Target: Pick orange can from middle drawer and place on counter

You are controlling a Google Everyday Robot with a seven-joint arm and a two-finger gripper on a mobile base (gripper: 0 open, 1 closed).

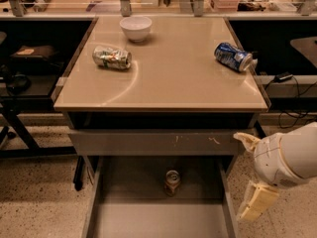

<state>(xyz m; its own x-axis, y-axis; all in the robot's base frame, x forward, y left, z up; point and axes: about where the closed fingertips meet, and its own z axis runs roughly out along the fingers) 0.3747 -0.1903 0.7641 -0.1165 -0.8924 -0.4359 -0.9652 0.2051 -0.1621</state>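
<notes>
The orange can [172, 181] stands upright on the floor of the open middle drawer [133, 219], near its back and centre. The beige counter [173, 78] lies above it. My gripper [240, 176] hangs at the right of the drawer, by its right side wall, to the right of the can and apart from it. Its two cream fingers [257, 202] are spread wide and hold nothing.
A crushed green-white can [112, 57], a blue can [233, 56] lying on its side and a white bowl [135, 28] sit on the counter. A grey front panel with white scratch marks [153, 142] is above the drawer. Dark shelving flanks both sides.
</notes>
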